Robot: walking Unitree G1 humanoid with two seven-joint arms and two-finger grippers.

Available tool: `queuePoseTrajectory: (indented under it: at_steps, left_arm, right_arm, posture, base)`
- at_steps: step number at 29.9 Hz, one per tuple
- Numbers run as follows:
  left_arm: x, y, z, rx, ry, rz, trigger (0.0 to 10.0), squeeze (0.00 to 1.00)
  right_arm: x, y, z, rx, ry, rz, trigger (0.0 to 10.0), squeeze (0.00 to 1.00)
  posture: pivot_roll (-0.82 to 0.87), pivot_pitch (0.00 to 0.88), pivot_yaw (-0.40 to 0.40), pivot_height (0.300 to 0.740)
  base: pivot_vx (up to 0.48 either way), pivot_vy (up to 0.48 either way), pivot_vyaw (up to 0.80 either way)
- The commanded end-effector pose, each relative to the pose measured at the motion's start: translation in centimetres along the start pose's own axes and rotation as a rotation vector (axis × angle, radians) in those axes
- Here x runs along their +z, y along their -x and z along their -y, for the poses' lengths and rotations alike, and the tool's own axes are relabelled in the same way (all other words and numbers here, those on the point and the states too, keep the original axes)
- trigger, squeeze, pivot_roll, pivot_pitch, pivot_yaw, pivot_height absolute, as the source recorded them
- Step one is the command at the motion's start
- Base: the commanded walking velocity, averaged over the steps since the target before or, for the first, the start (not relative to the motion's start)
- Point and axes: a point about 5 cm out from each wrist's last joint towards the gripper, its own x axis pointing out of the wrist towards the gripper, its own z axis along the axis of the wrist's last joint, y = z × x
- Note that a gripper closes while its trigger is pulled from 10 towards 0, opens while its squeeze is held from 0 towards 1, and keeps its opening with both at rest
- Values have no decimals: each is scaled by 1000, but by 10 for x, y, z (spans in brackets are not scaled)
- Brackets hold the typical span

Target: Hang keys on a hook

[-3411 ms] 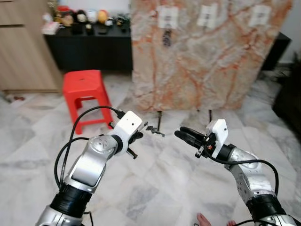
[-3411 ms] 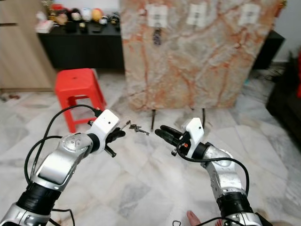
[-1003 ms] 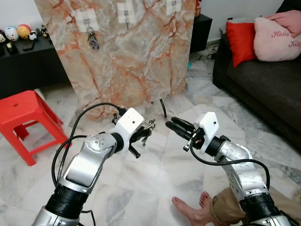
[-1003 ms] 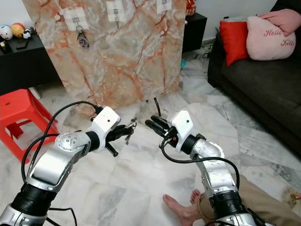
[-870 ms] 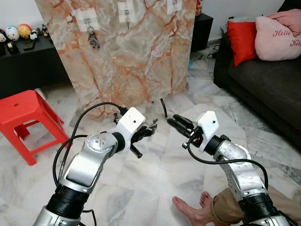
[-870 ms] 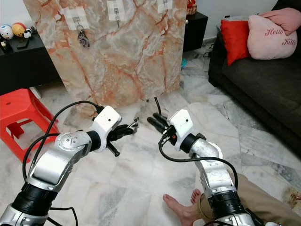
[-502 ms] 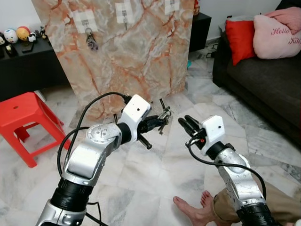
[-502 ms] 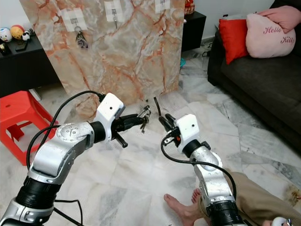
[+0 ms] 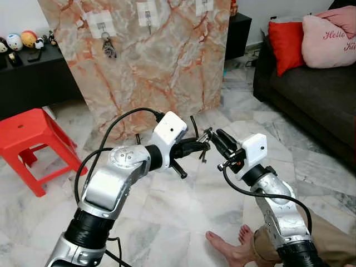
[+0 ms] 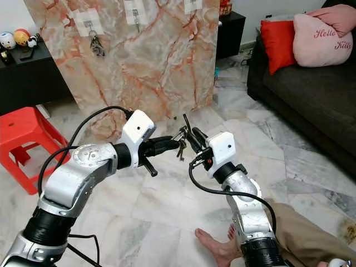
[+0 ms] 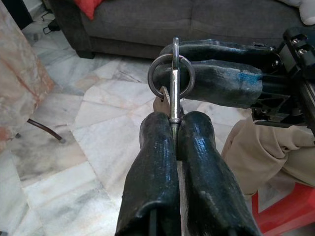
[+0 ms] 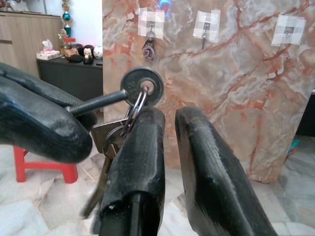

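My left gripper (image 9: 198, 146) is shut on the shaft of one key, and the bunch of keys (image 9: 204, 147) with its ring (image 11: 171, 76) dangles from that key's head (image 12: 142, 86). My right gripper (image 9: 218, 137) meets it from the right with its fingers a little apart and nothing between them; the ring lies against one of those fingers (image 12: 140, 142). Behind stands a marble board (image 9: 161, 61) with three hooks on white pads (image 9: 103, 26) (image 9: 148, 12) (image 9: 204, 5). Another bunch of keys (image 9: 107, 47) hangs on the left hook.
A red stool (image 9: 28, 130) stands to the left before a black cabinet (image 9: 33, 72) with toys on it. A dark sofa (image 9: 311, 89) with red and pink cushions is on the right. A person's bare foot (image 9: 228, 251) rests on the marble floor near my right arm.
The view swung right earlier, away from the stool. Since then my left gripper has carried the keys right and up, and my right gripper has closed in until they touch.
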Motion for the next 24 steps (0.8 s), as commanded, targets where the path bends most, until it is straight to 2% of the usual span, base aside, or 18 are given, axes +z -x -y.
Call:
queuePoseTrajectory:
  at_steps: [1, 9, 12, 14, 24]
  left_arm:
    - [4, 0, 5, -22, -11, 11, 10000, 0]
    - [3, 0, 6, -23, -11, 9, 10000, 0]
    - [2, 1, 6, -23, -11, 4, 10000, 0]
    - [2, 1, 6, -22, -11, 3, 10000, 0]
    - [2, 1, 3, -5, -18, 6, 10000, 0]
  right_arm:
    - [6, -2, -1, 17, 4, 32, 10000, 0]
    - [8, -3, 2, -22, 9, 44, 10000, 0]
    - [8, -1, 11, -108, 18, 49, 10000, 0]
    - [8, 0, 13, -121, 16, 49, 10000, 0]
    - [-2, 16, 3, -81, -17, -2, 10000, 0]
  posture:
    - [-48, 53, 39, 740]
    - [-48, 53, 39, 740]
    - [-44, 57, 38, 740]
    - [-44, 57, 38, 740]
    - [-45, 60, 38, 740]
  base:
    - [0, 0, 0]
    - [0, 0, 0]
    - [0, 0, 0]
    - [0, 0, 0]
    - [0, 0, 0]
